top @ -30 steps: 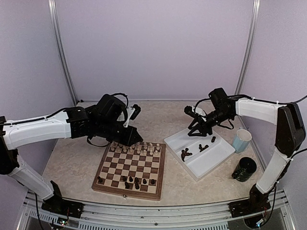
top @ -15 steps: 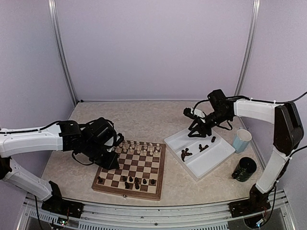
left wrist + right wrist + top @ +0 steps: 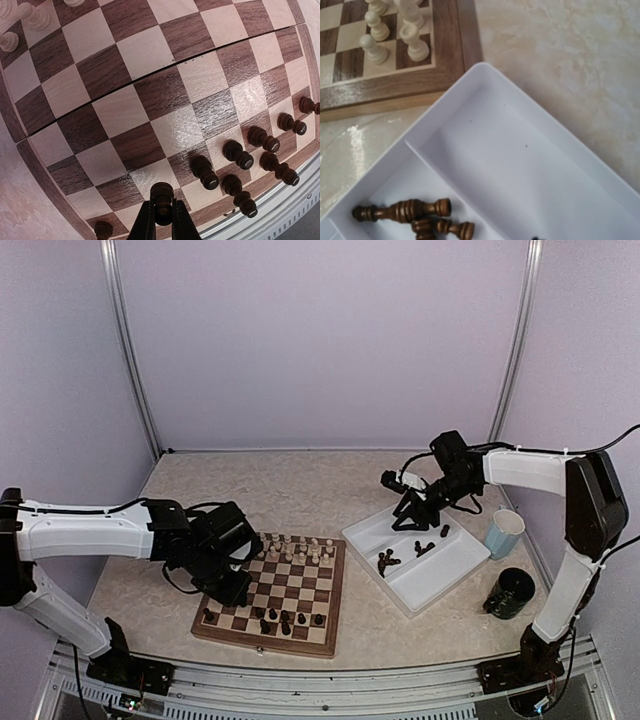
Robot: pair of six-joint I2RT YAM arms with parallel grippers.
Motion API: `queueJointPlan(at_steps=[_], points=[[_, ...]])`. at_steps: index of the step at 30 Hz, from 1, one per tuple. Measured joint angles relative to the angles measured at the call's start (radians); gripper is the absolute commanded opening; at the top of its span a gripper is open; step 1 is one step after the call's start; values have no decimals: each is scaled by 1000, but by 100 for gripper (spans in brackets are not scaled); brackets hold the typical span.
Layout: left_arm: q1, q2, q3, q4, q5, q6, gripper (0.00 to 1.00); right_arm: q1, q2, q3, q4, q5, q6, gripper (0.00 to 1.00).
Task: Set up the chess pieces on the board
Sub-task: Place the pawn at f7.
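Left gripper (image 3: 161,214) pinches a dark piece (image 3: 162,192) over the board (image 3: 125,110), near its near-left corner. The right gripper (image 3: 405,508) is part open. Next: lower the piece upright.

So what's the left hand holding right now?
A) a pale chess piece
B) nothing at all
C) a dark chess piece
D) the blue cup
C: in the left wrist view the left hand is shut on a dark piece over the board.
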Motion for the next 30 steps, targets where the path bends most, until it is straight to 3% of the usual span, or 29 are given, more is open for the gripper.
queueJointPlan(at_steps=[11, 30], points=[[-21, 92, 0, 9, -3, 2, 8, 0, 5, 0, -3, -1, 0, 44], [-27, 90, 0, 1, -28, -5, 15, 0, 16, 0, -15, -8, -4, 45]])
